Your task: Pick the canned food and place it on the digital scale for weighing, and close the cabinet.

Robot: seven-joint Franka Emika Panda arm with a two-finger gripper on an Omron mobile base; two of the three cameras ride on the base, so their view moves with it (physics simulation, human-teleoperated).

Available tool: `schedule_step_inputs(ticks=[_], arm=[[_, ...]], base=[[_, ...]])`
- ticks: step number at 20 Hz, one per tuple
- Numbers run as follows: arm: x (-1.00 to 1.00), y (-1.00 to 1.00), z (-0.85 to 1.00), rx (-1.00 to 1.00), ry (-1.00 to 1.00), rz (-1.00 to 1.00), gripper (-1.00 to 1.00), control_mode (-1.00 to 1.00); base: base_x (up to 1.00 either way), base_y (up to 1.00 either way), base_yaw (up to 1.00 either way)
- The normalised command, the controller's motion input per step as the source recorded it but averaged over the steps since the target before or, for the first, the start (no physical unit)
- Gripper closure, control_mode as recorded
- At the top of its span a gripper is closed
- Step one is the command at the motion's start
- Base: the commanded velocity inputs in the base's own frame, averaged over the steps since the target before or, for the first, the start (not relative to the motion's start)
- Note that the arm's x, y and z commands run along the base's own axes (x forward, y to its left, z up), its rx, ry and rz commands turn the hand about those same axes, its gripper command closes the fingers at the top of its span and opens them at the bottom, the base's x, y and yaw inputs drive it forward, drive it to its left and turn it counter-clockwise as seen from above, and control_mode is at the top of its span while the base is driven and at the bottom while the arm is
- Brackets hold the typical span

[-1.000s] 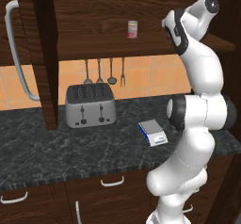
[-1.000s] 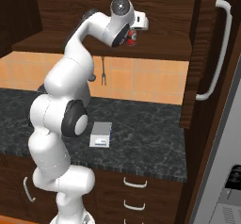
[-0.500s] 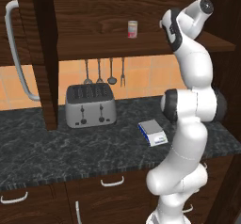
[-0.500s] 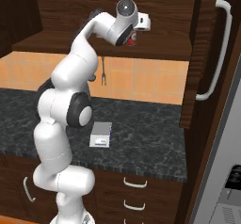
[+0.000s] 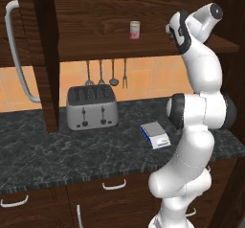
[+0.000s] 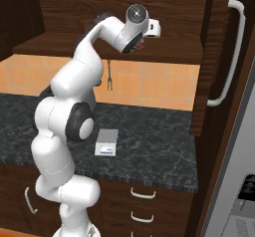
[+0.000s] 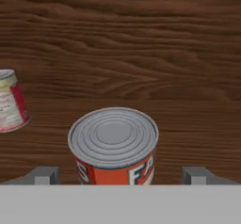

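Two tins on the cabinet (image 5: 95, 16) shelf: the can (image 7: 113, 145), upright, between the spread fingertips (image 7: 43, 175) of the gripper (image 7: 120, 175), untouched; a paler tin (image 5: 135, 29) well apart. Scale (image 5: 155, 135) on counter (image 5: 57, 160), right of toaster (image 5: 92, 107). Cabinet doors open.

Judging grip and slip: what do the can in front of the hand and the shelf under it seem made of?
The canned food looks like metal: dull silvery lid with pressed rings, glossy red label around it. The shelf looks like dark brown wood with wavy grain, matte.
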Motion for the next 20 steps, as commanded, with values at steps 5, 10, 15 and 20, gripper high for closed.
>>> schedule_step_inputs(ticks=[5, 10, 15, 20], arm=[[0.4, 0.0, -0.02, 0.0, 0.0, 0.0, -1.0, -1.0], [0.36, 0.0, -0.02, 0.0, 0.0, 0.0, 1.0, -1.0], [-0.06, 0.0, -0.07, 0.0, 0.0, 0.02, 1.0, -1.0], [-0.4, 0.0, -0.07, 0.01, -0.09, 0.05, 1.0, -1.0]], base=[[0.0, 0.0, 0.0], [0.0, 0.0, 0.0], [0.0, 0.0, 0.0], [0.0, 0.0, 0.0]])
